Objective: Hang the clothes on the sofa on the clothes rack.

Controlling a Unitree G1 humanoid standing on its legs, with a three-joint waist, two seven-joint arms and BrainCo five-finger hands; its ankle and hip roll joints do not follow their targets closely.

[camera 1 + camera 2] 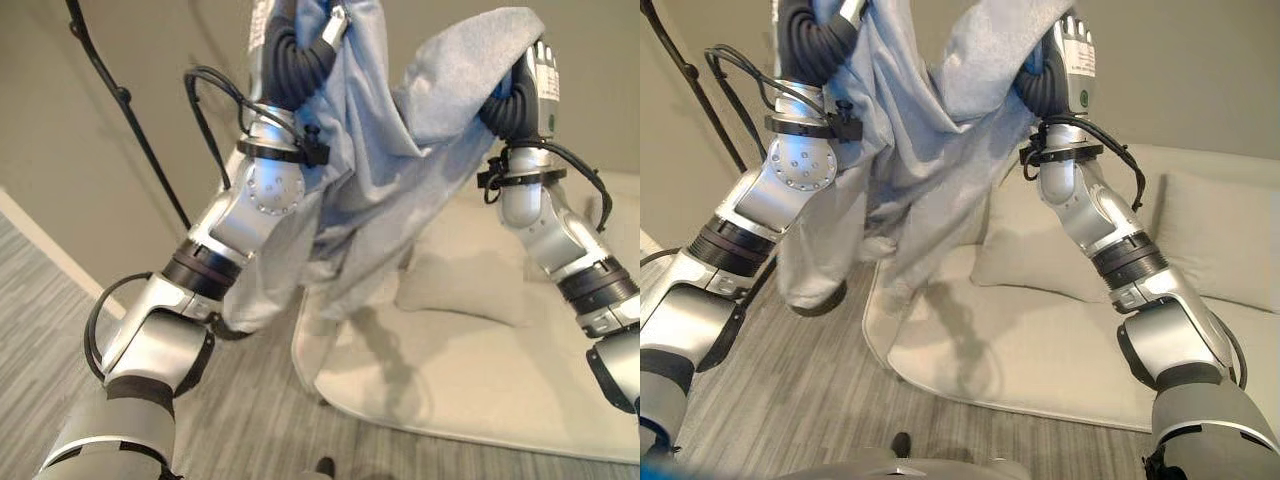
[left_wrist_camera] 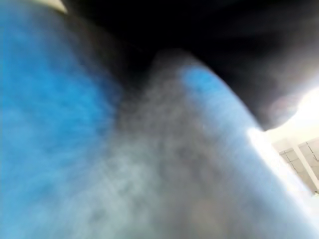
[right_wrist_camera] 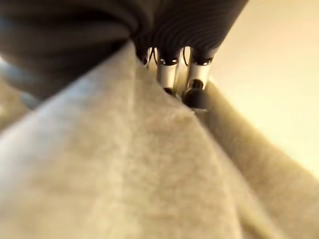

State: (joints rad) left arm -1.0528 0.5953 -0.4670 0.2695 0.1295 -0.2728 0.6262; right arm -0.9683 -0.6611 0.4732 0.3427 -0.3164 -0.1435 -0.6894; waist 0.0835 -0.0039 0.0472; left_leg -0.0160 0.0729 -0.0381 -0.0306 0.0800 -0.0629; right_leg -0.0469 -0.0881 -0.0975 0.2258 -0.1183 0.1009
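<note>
Grey garment point(image 1: 370, 170) held aloft by both hands, above the sofa's point(image 1: 1060, 350) front edge.
Right hand point(image 1: 540, 75) fingers point(image 3: 172, 74) curl into the cloth; left hand point(image 1: 335, 25) grips the fabric. No legible writing. Rack pole point(image 1: 125, 110) stands at left, over bare floor point(image 1: 240, 410).

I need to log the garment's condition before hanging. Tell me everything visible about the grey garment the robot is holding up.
The grey garment is a soft, fleece-like piece of clothing in light blue-grey. It is lifted clear of the sofa and hangs in loose, bunched folds between the two raised arms, its lower part dangling in front of the sofa's edge. The left hand is at its upper part, holding the cloth. The right hand carries another part draped over it, fingers against the fabric.
</note>
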